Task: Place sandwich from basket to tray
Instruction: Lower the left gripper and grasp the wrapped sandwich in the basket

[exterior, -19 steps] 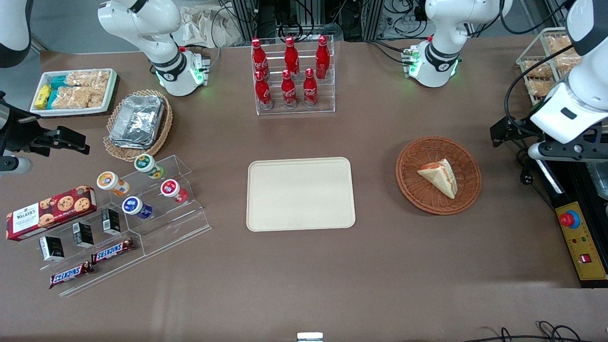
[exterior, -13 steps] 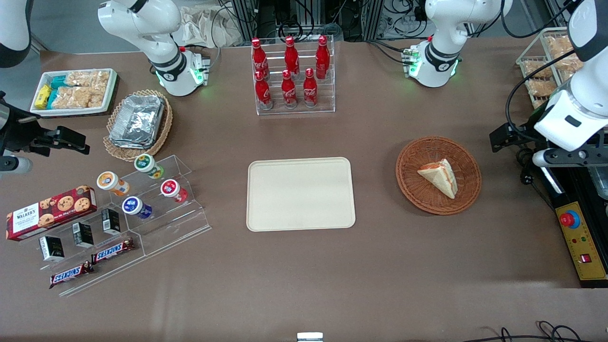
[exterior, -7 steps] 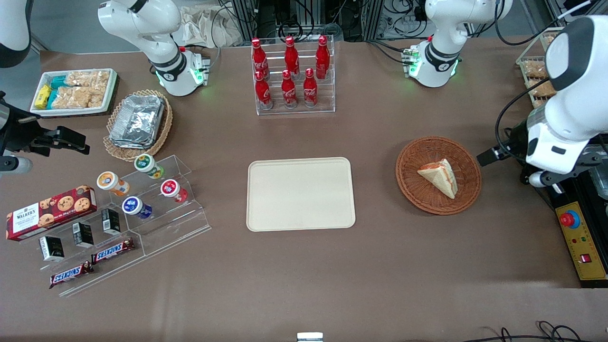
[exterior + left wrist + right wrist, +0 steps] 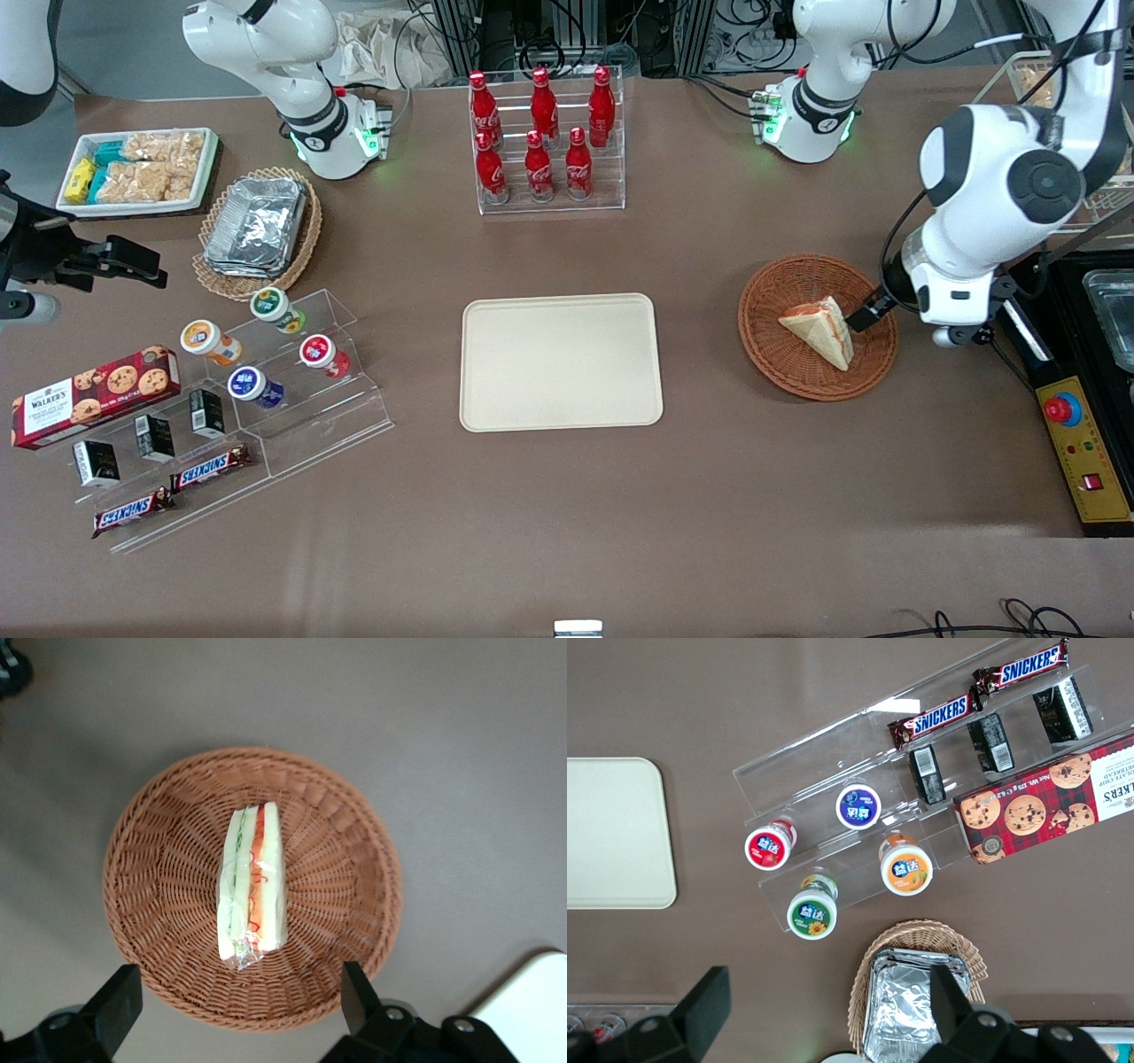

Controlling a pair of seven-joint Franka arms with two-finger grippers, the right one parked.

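The sandwich [image 4: 819, 330], a pale bread wedge with orange-red and green layers, lies in the round reddish-brown wicker basket [image 4: 769, 288]. The basket sits beside the cream-beige tray [image 4: 560, 361], toward the working arm's end of the table. My gripper [image 4: 866, 315] hovers over the basket's rim next to the sandwich. In the left wrist view the sandwich [image 4: 252, 881] lies edge-up in the middle of the basket [image 4: 159, 815]. My gripper [image 4: 237, 1010] is open above it, its fingers spread wide with nothing between them. A corner of the tray [image 4: 532, 1001] shows there too.
A clear rack of red cola bottles [image 4: 545, 137] stands farther from the camera than the tray. Toward the parked arm's end are an acrylic shelf with yoghurt cups [image 4: 292, 354], a cookie box [image 4: 93, 394] and a tan basket of foil trays [image 4: 257, 226]. A yellow control box [image 4: 1076, 447] sits at the working arm's end.
The working arm has swung in from the table's end toward the basket, and its gripper now hangs over the basket's rim. Sandwich, basket and tray have not moved.
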